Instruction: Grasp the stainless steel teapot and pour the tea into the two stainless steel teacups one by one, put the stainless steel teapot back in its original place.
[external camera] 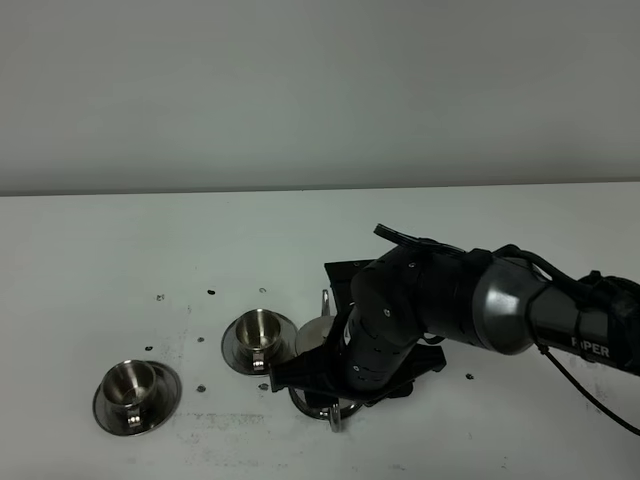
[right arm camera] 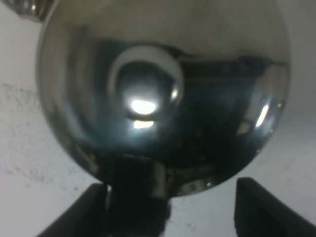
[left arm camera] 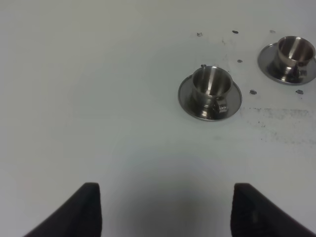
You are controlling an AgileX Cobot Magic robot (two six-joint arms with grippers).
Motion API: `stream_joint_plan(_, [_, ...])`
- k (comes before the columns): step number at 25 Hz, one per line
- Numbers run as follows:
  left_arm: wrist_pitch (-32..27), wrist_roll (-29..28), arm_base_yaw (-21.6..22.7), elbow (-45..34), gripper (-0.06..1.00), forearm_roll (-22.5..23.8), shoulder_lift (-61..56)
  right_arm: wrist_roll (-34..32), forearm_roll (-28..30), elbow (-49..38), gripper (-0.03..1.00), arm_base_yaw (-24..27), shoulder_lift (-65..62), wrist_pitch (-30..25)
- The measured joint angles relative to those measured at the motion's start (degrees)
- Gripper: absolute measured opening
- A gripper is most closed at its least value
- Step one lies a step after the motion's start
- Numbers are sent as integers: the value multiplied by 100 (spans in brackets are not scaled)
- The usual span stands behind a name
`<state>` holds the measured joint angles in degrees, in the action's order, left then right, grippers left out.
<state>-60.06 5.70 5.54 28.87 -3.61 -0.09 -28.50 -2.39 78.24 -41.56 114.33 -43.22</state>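
Teapot [right arm camera: 158, 98] on table [external camera: 450, 230], 4 o'clock of nearer teacup [external camera: 258, 340], under right gripper [right arm camera: 170, 197]. Jaws spread wide, nothing clamped; handle [right arm camera: 133, 197] seemingly between them, too dark for certainty. Spout-handle axis roughly 12–6. Left gripper [left arm camera: 165, 207] spread, empty, farther off.

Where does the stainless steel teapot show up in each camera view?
Exterior high: the stainless steel teapot sits low centre, mostly hidden under the right arm.
Left wrist: not in it.
Right wrist: the teapot fills the picture, its domed lid and knob facing the camera.
Shared landmark: the teacup just left of the teapot; it is the farther cup in the left wrist view.
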Motion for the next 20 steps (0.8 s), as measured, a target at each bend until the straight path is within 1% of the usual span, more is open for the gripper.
stream_joint_plan(7, [0,0,0,0,61,0,0,0,138,0,56,18,0,54])
stream_joint_plan(20, [0,-5,0,0,61,0,0,0,149,0,55,87,2,56])
